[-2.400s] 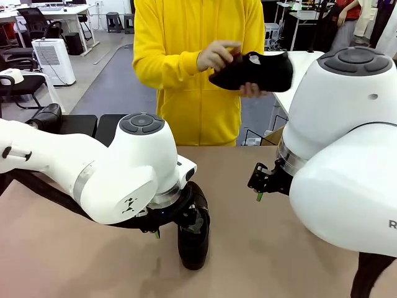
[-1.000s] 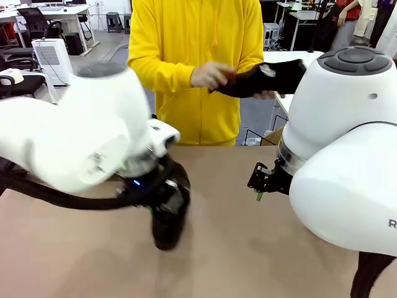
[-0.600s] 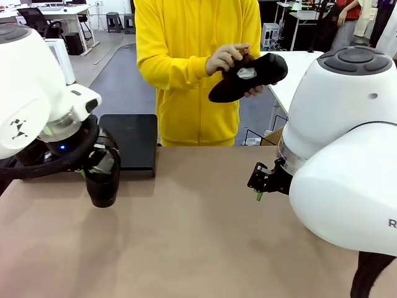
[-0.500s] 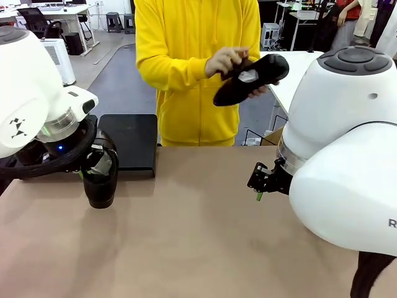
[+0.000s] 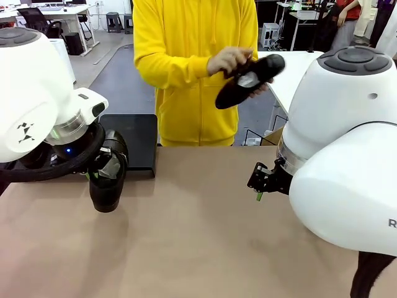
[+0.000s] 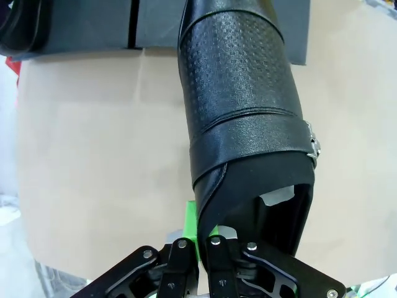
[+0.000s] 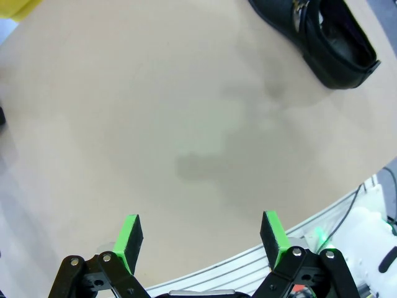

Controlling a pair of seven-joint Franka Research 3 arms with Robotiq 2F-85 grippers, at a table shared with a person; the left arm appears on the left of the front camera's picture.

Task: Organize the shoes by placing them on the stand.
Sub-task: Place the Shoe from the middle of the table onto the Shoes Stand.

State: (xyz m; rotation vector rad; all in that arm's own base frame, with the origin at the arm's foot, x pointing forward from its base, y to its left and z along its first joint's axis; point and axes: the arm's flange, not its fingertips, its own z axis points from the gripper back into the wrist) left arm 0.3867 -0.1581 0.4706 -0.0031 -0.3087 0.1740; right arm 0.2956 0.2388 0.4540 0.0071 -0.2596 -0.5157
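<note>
My left gripper (image 5: 102, 169) is shut on the heel edge of a glossy black shoe (image 5: 108, 183). That shoe hangs with its heel toward me over the tan table, just in front of the black stand (image 5: 133, 139) at the far left. In the left wrist view the held shoe (image 6: 245, 118) points toward the stand (image 6: 80, 28), with my left gripper (image 6: 201, 236) pinching its heel rim. The person in yellow holds a second shoe (image 5: 249, 79) in both hands above the far edge. My right gripper (image 7: 201, 233) is open over bare table, and a third shoe (image 7: 325, 34) lies farther off.
The right arm's big white body (image 5: 347, 161) covers the right side of the table, and its gripper (image 5: 263, 180) peeks out at its left. A dark rounded object (image 6: 18, 28) lies by the stand's far end. Bare tabletop (image 5: 198, 236) stretches between the arms.
My left arm has swung from the table's middle to the left with the shoe, up to the stand's front. The person has turned and tilted their shoe. The right arm has stayed still.
</note>
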